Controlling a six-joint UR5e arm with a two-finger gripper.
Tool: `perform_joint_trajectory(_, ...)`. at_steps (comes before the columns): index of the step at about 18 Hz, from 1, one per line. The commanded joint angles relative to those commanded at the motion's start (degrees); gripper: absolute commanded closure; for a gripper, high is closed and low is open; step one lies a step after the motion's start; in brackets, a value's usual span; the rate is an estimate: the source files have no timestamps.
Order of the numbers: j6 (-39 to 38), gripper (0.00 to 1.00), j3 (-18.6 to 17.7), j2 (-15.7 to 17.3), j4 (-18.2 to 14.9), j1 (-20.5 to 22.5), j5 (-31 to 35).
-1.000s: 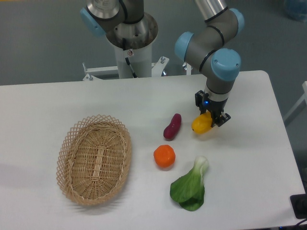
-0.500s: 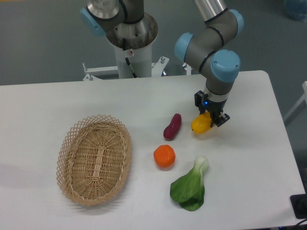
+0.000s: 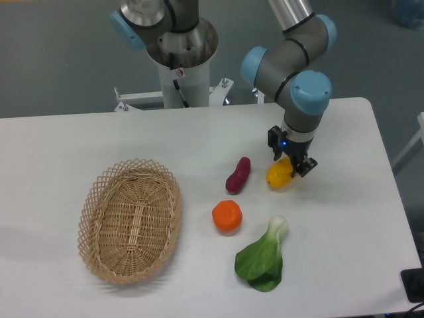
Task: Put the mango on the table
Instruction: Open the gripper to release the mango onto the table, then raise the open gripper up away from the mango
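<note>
The mango lies on the desk directly beneath the open gripper, just right of the sweet potato. Its long axis is seen running left and slightly downward.

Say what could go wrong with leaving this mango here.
The mango is oval; if the claw nudges it while leaving, it may roll toward the sweet potato close beside it.
</note>
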Motion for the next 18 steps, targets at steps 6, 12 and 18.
perform_joint_trajectory(6,-1.31,0.00,4.91,0.97,-1.14,-0.18,-2.45)
perform_joint_trajectory(12,-7.99,0.00,10.02,0.88,-1.41,-1.40,-5.45)
perform_joint_trajectory(18,-13.00,0.00,13.71,0.44,-2.63,-2.64,-6.76)
